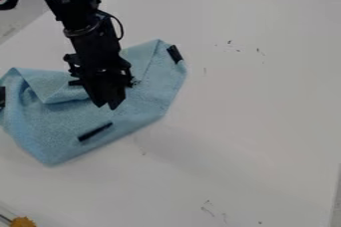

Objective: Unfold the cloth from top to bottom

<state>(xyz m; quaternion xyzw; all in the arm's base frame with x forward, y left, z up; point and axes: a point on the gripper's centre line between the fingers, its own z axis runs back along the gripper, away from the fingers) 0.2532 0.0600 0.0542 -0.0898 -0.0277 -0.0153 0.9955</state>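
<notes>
Light blue cloth [136, 114]: soft, floppy, best taken by a loose edge

I have the cloth bunched on the left half of the pale bench [250, 106], with the pincer [107, 106] hanging over its middle. Whether the pincer is spread or pressed together I cannot tell from here, nor whether it touches the fabric.

The cloth looks like light, napped towelling, so I expect almost no weight and no stiffness: it should trail after a pull rather than swing over as a sheet. The nap ought to grip well, and nothing in it seems fragile. My worry is depth: too deep a bite and I would catch both layers and drag the whole bundle; too shallow and I would scrape the bench.

I would take the free edge of the folded flap [50, 84] on the far left, one layer only, lift low and draw it slowly. The dark strips at the right corner [174, 54], near side [94, 132] and left edge [2, 96] may be stiffer than the fabric, so I would pinch beside them.
</notes>
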